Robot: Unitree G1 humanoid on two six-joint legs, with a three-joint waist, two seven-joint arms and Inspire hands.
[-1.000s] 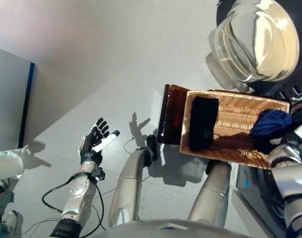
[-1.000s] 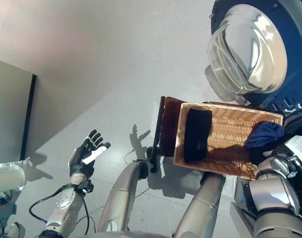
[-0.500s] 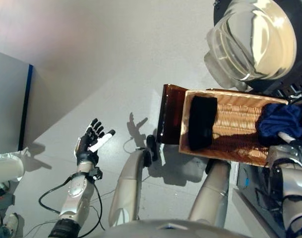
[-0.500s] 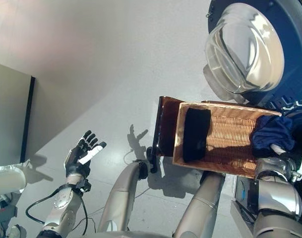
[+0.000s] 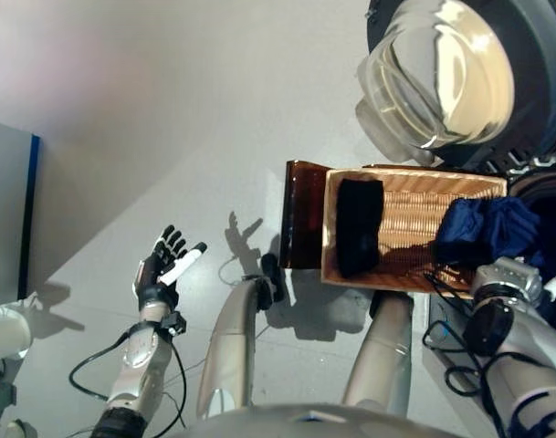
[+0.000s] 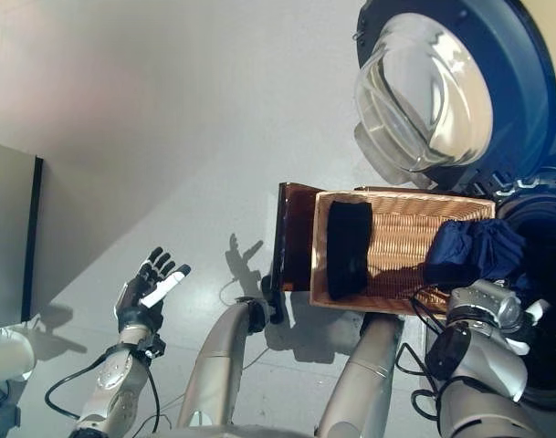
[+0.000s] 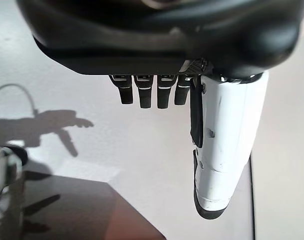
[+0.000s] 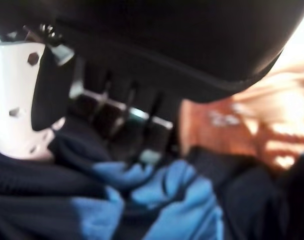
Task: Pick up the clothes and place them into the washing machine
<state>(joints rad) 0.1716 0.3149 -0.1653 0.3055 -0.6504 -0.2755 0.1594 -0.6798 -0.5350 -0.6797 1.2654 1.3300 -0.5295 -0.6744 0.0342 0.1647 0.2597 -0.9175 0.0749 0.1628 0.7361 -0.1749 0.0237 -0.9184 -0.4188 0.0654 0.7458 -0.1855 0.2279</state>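
A shallow wicker basket [image 5: 405, 193] rests on a dark brown box [image 5: 302, 214] below the washing machine's open round glass door [image 5: 437, 78]. A black garment [image 5: 358, 226] lies in the basket's left part. My right hand [image 8: 117, 115] is shut on a dark blue garment [image 5: 486, 229] and holds it over the basket's right end, beside the machine's dark drum opening [image 6: 542, 301]. The blue cloth [image 8: 142, 210] bunches under the curled fingers in the right wrist view. My left hand [image 5: 165, 267] is open and empty, raised over the floor at the left; it also shows in the left wrist view [image 7: 156, 90].
A grey panel [image 5: 4, 219] stands at the far left. Grey floor [image 5: 168, 109] stretches between the panel and the box.
My right hand has raised the blue garment a little over the basket's right end. The camera has shifted a little. My left hand has barely moved.
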